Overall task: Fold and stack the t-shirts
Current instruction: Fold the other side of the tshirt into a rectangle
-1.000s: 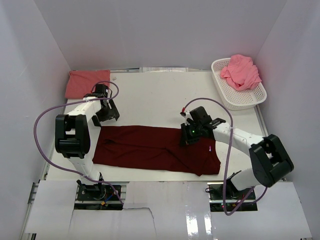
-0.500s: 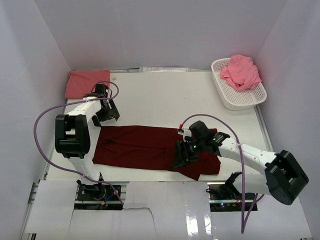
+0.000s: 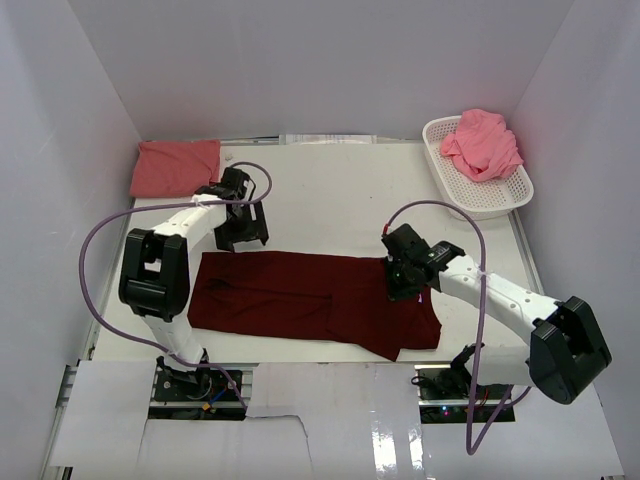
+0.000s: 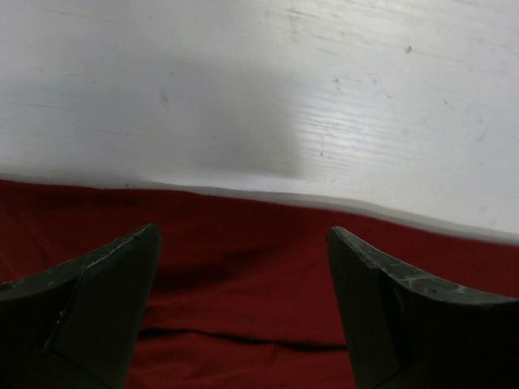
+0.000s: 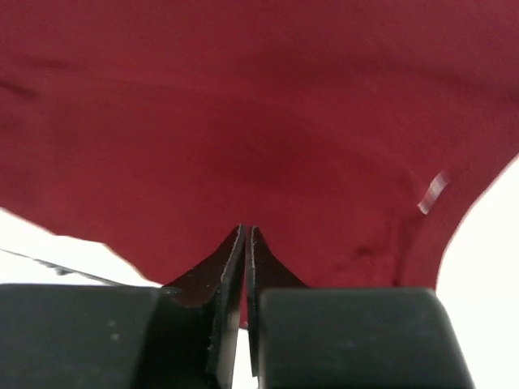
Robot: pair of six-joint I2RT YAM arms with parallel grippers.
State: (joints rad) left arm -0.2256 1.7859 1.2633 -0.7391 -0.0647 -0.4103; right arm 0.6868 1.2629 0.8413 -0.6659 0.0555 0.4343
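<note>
Three t-shirts: salmon t-shirt (image 3: 175, 167) folded far left, maroon t-shirt (image 3: 300, 300) spread mid-tabletop (image 3: 330, 190), pink t-shirt (image 3: 482, 142) in one basket (image 3: 452, 195). Two end effectors: left end effector (image 3: 243, 228) released above maroon's far edge, right end effector (image 3: 400, 283) clenched above that cloth (only its wrist view shows this).

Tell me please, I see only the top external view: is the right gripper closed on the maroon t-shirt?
Observer: The right wrist view shows the right gripper shut, tips in the air above the maroon t-shirt; a pinched fold I cannot confirm.
Operator: And the other arm?
Observer: Its wrist view shows the left gripper wide open, nothing between the fingers, over the shirt's edge beside the white table.
</note>
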